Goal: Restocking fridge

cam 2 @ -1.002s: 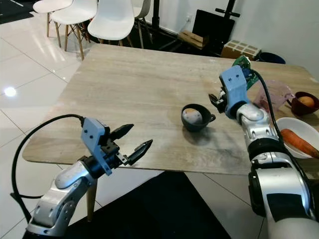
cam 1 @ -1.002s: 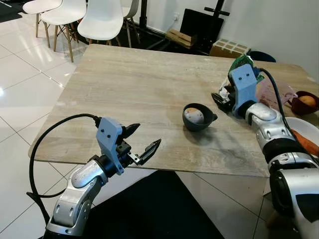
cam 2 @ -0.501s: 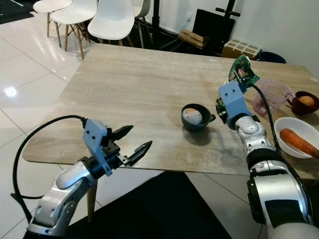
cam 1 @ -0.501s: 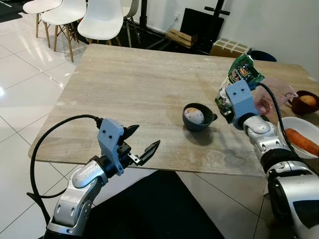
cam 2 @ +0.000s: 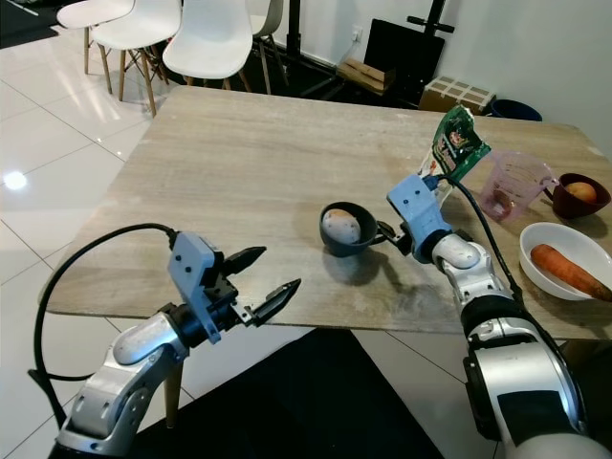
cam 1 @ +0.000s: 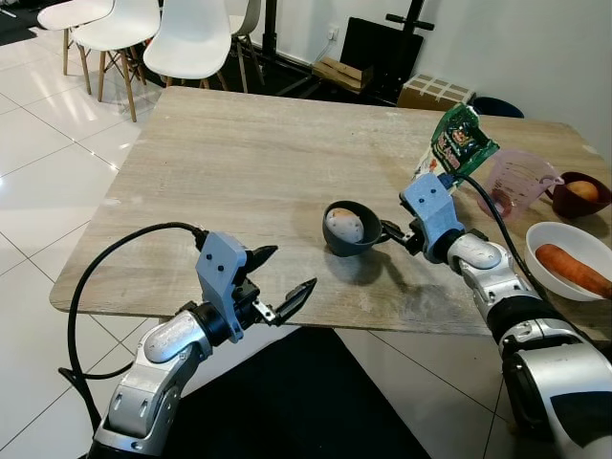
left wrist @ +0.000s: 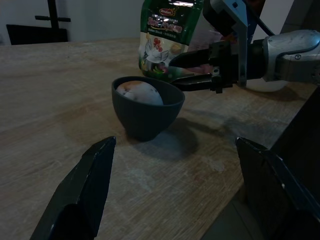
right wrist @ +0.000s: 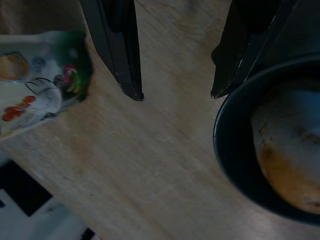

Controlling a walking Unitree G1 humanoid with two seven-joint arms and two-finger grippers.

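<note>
A dark bowl [cam 1: 337, 246] holding a pale brown potato [cam 1: 344, 225] sits near the table's front middle. My right gripper [cam 1: 387, 232] is low over the table at the bowl's right side. It is open, and in the right wrist view one finger [right wrist: 235, 55] lies at the bowl's rim [right wrist: 223, 150]. A green snack bag [cam 1: 457, 143] stands upright just behind that arm. My left gripper [cam 1: 292, 270] hovers open and empty off the table's front edge, pointing toward the bowl [left wrist: 145, 112].
To the right stand a pink measuring cup [cam 1: 516, 182], a dark red bowl [cam 1: 566, 204] with an orange fruit, and a white bowl [cam 1: 550, 239] holding a carrot [cam 1: 572, 271]. White chairs [cam 1: 196, 38] are beyond the table's far left. The wooden table [cam 1: 220, 163] is bare on its left half.
My right gripper left the snack bag standing upright and came down to the left, to the bowl. The bowl has slid left. The left gripper stayed almost still.
</note>
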